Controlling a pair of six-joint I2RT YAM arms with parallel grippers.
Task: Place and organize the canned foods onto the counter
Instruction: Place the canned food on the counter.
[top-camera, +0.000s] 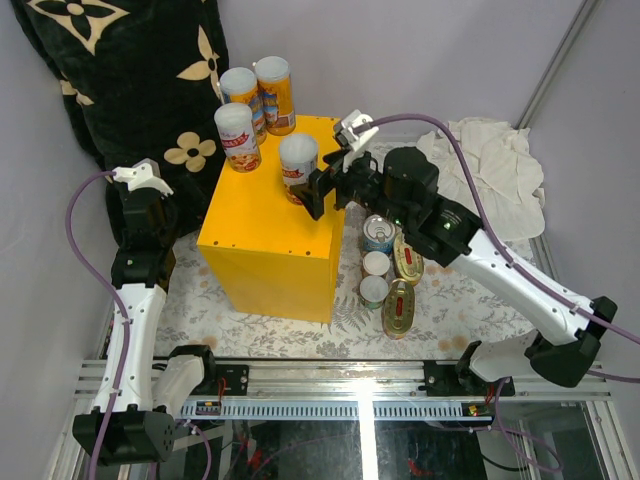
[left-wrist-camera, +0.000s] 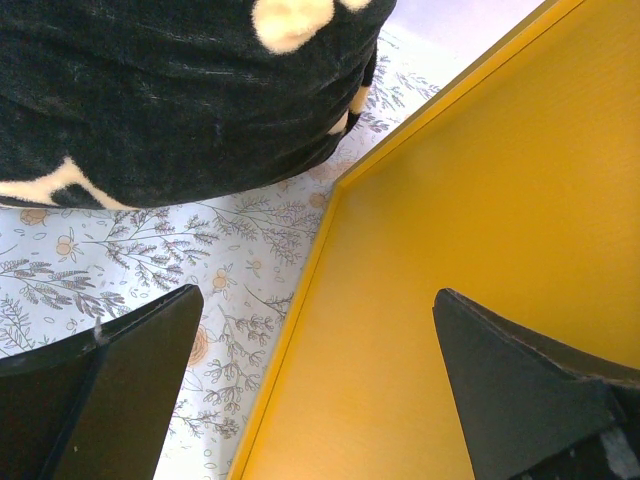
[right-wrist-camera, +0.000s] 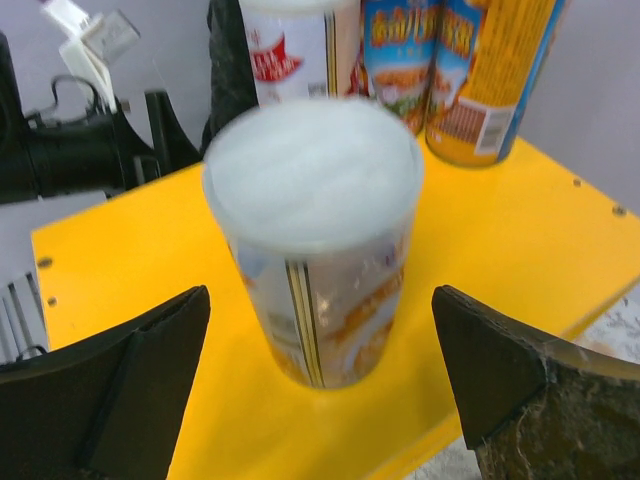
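now the right jaws stand open around a white-lidded can (top-camera: 298, 160) upright on the yellow box (top-camera: 262, 225), not touching it. three more cans (top-camera: 238, 135) stand behind. left jaws hang open, empty, beside the box's left wall.

Black flowered pillow (top-camera: 120, 80), crumpled white cloth (top-camera: 500, 160), floral mat (top-camera: 455, 302)

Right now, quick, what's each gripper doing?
Left gripper: open, empty.
Right gripper: open around a white-lidded can, not gripping it.
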